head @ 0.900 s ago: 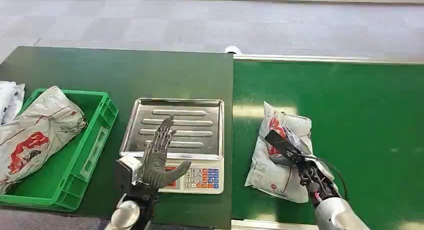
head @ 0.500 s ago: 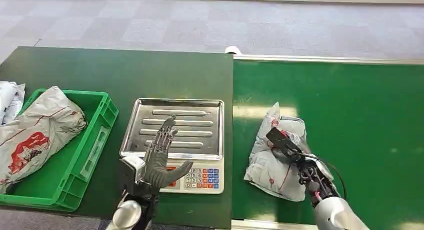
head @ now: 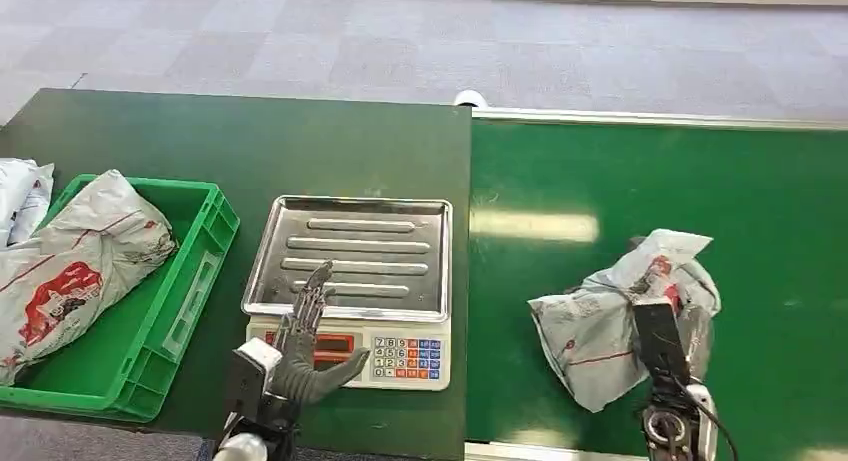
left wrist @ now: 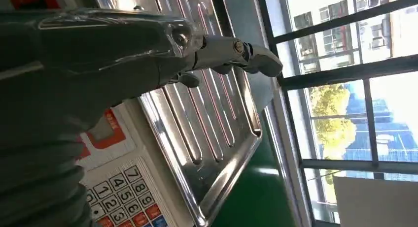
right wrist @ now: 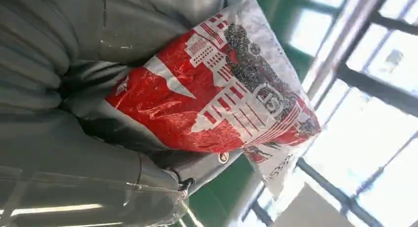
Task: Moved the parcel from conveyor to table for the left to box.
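The grey parcel (head: pixel 610 326) with red print is gripped by the right hand (head: pixel 668 346) above the green conveyor (head: pixel 760 211), crumpled and raised off the belt, to the right of the dark green table (head: pixel 200 151). The left hand (head: pixel 305 341) holds nothing, its fingers spread apart over the front edge of the scale (head: pixel 350 281) with its steel tray and keypad. At the table's left end, a green box (head: pixel 190 281) holds another grey parcel (head: pixel 75 261).

parcel (head: pixel 600 326) in right hand above conveyor (head: pixel 760 211), right of scale (head: pixel 350 281)
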`<state>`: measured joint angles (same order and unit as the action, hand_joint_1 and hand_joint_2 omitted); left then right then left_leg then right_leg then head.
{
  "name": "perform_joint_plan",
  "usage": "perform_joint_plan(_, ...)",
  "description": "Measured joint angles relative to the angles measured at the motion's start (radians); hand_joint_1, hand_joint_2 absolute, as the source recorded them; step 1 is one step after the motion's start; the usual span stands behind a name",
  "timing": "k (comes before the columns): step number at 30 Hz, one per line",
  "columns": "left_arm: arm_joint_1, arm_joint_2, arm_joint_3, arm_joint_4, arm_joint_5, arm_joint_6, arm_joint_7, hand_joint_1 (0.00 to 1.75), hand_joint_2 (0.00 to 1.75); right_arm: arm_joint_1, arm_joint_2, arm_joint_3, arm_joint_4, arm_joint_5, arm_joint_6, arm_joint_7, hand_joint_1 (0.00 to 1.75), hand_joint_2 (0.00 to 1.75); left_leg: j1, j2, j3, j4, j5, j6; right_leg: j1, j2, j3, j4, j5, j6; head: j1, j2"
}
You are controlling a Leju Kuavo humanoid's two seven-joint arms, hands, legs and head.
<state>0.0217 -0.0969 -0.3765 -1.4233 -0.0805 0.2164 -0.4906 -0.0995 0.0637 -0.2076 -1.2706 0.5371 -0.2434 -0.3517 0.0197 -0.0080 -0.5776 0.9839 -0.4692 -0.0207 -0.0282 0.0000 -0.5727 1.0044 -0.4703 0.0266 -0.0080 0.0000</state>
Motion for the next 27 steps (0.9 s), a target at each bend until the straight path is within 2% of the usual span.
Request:
perform_joint_plan(3, 0.020, 0.008, 0.008, 0.001, 0.012, 0.043, -0.029, 0.00, 1.75, 0.077, 0.004, -0.025, -0.192, -0.034, -0.052, -0.019, 1.75, 1.75, 0.000, 0.000, 0.000, 0.000, 0.000, 0.000, 0.000, 0.000, 0.000, 0.000, 0.000, 0.000, 0.000, 0.000)
perform_joint_plan(6, 0.027, 0.014, 0.013, 0.001, 0.013, 0.051, -0.034, 0.00, 1.75, 0.113, 0.004, -0.042, -0.308, -0.039, -0.063, -0.020, 1.75, 1.75, 0.000, 0.002, 0.000, 0.000, 0.000, 0.000, 0.000, 0.001, 0.000, 0.000, 0.000, 0.000, 0.000, 0.000)
perform_joint_plan(13, 0.028, 0.022, 0.020, 0.001, 0.033, 0.078, -0.059, 0.00, 1.75, 0.124, 0.000, -0.038, -0.415, -0.018, -0.068, -0.039, 1.75, 1.75, 0.000, 0.003, 0.001, 0.000, 0.000, 0.000, 0.000, 0.001, 0.001, 0.000, 0.001, 0.000, 0.000, 0.000)
perform_joint_plan(16, 0.015, 0.023, 0.029, 0.001, 0.032, 0.085, -0.080, 0.00, 1.75, 0.074, -0.016, 0.008, -0.415, 0.050, -0.023, -0.013, 1.75, 1.75, 0.000, 0.003, 0.001, 0.000, 0.001, 0.000, 0.000, 0.002, 0.002, 0.000, 0.001, -0.001, 0.000, 0.000)
perform_joint_plan(19, -0.018, 0.022, 0.040, 0.003, 0.019, 0.091, -0.096, 0.00, 1.75, -0.030, -0.029, 0.082, -0.367, 0.101, 0.054, 0.041, 1.75, 1.75, 0.000, 0.004, 0.001, 0.000, 0.003, -0.001, 0.000, 0.003, 0.002, 0.000, 0.003, -0.001, 0.000, 0.000)
perform_joint_plan(22, -0.070, 0.019, 0.070, -0.017, 0.000, 0.125, -0.098, 0.00, 1.75, -0.212, -0.034, 0.195, -0.200, 0.131, 0.185, 0.109, 1.75, 1.75, 0.001, 0.010, 0.001, 0.000, 0.005, -0.001, 0.001, 0.008, -0.002, 0.001, 0.007, -0.003, 0.000, 0.000)
perform_joint_plan(23, -0.090, 0.019, 0.084, -0.031, -0.001, 0.131, -0.091, 0.00, 1.75, -0.265, -0.034, 0.237, -0.135, 0.140, 0.198, 0.118, 1.75, 1.75, 0.001, 0.010, 0.002, 0.000, 0.006, -0.002, 0.001, 0.008, -0.002, 0.001, 0.008, -0.003, 0.000, 0.000)
perform_joint_plan(27, -0.114, 0.019, 0.116, -0.062, -0.011, 0.137, -0.077, 0.00, 1.75, -0.368, -0.029, 0.333, 0.013, 0.142, 0.193, 0.119, 1.75, 1.75, 0.001, 0.002, -0.001, 0.000, 0.009, -0.001, 0.002, 0.001, -0.002, 0.001, 0.007, -0.003, 0.000, 0.000)
